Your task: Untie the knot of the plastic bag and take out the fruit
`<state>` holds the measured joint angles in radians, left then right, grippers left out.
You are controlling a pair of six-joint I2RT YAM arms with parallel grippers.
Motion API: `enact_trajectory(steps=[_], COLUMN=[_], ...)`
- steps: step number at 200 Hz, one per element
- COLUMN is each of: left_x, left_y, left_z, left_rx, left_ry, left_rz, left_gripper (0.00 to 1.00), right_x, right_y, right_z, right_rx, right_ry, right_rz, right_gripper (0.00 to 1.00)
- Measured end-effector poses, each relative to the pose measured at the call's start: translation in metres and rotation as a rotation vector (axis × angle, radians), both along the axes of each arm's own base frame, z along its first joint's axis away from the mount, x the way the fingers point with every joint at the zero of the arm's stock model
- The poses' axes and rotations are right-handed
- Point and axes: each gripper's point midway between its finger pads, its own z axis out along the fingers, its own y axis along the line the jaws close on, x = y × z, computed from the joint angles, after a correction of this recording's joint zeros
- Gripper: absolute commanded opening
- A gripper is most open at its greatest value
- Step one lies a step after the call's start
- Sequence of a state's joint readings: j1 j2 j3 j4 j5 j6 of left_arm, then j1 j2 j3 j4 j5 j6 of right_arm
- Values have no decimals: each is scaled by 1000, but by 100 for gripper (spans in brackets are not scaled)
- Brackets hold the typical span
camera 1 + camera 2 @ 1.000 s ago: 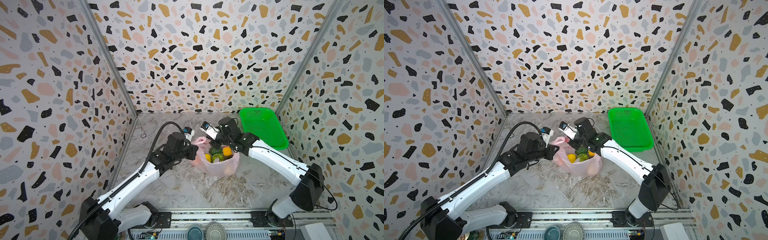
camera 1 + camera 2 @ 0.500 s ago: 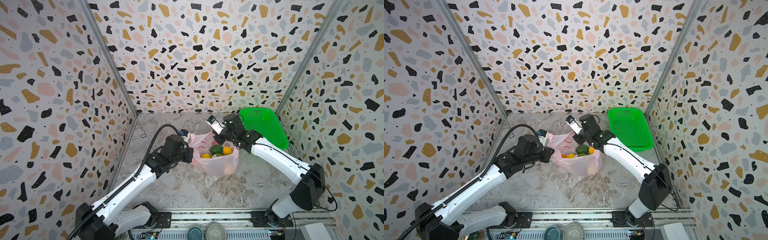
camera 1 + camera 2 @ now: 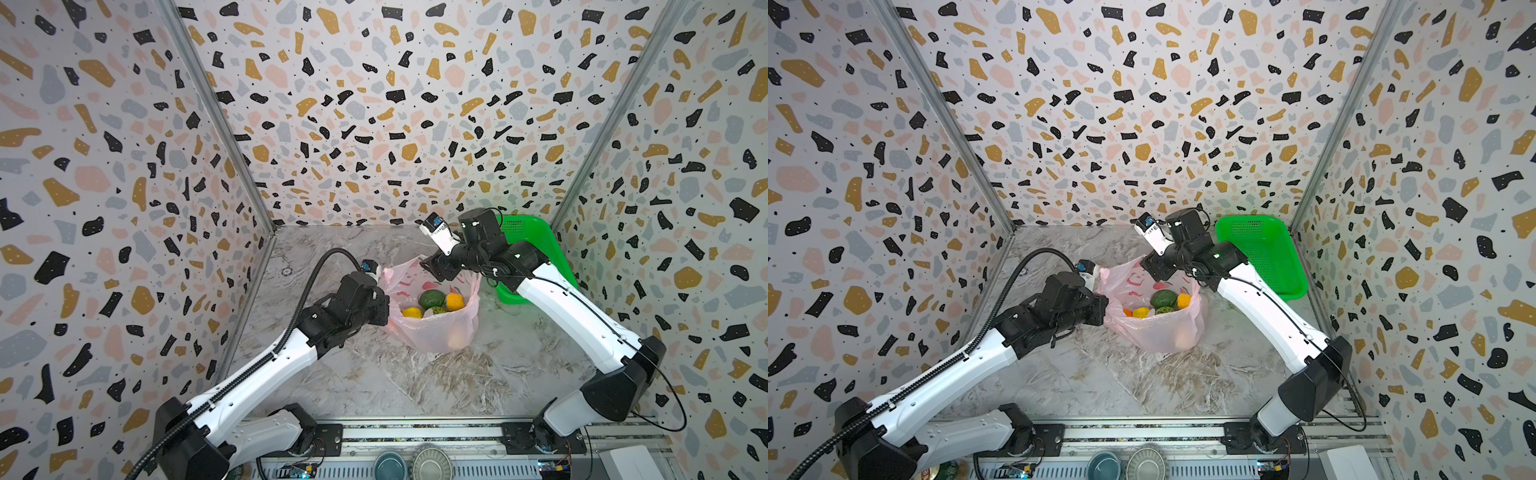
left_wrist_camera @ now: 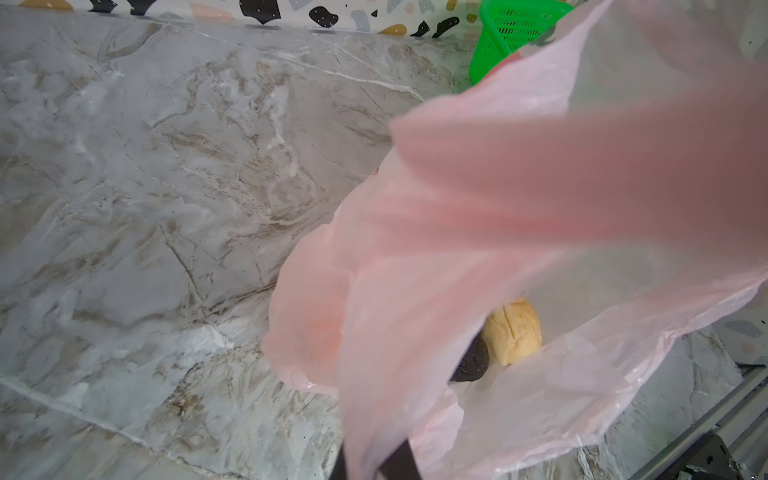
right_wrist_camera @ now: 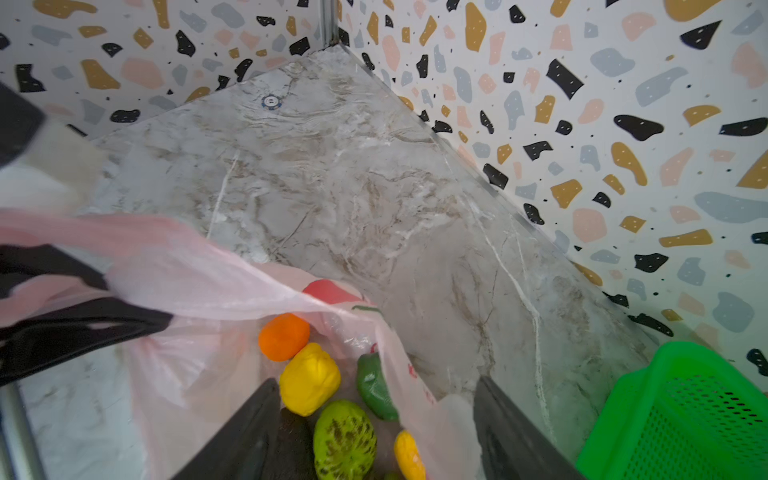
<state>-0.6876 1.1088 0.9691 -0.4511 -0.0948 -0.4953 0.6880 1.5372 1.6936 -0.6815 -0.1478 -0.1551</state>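
Observation:
The pink plastic bag stands on the marble floor with its mouth wide open. The knot is not in view. Fruit lies inside: a dark green piece, an orange one, a yellow one, a mottled yellow-green one, a pale cream one and a blackish one. My left gripper is shut on the bag's left rim strip. Above the bag's far rim, my right gripper is open, its fingers straddling the rim without pinching it.
A green perforated basket sits at the back right corner, behind my right arm. A small round disc lies on the floor at the back left. Two bowls rest by the front rail. Patterned walls close in three sides.
My right gripper has opened, let go of the bag's handle and drawn up and back. The left gripper kept its hold, and the bag's mouth spread wider.

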Motion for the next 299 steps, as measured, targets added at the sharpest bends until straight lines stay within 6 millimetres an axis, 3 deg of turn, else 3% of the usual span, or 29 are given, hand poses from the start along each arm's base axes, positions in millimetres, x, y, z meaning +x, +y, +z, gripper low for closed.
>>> enact_trajectory(steps=[54,83,106,132,187,221,241,268,299], left_x=[-7,-18,-24,-24,-19,-23,-25,-24,-15], left_y=[-3,-8,-8,-10,-12,3,2,-13,-35], left_z=[13,-10,-29,-32,-26,-31,-29,-30,-2], left_rx=[-59,-53,-35,-48,-64,-49,-53,-19,-13], left_ry=[-60,-31,-6,-15,-66,-85,-89,-55,-69], left_rz=[27,20,27,38,69,117,101,34,-36], left_gripper=[0,0,0,0,0,0,22,63,99], right_x=[-74,-93,-95,-88,-46,-60,-69,-65,-61], right_y=[19,26,22,16,16,-18,-32,-30,-24], right_z=[6,-25,-68,-116,-162,-211,-222,-209,-196], right_rx=[85,81,44,-8,-82,-170,-195,-154,-108], right_ry=[216,326,402,449,389,428,443,409,377], right_rz=[122,117,74,-6,-174,-274,-300,-303,-295], right_gripper=[76,73,67,64,62,67,69,69,69])
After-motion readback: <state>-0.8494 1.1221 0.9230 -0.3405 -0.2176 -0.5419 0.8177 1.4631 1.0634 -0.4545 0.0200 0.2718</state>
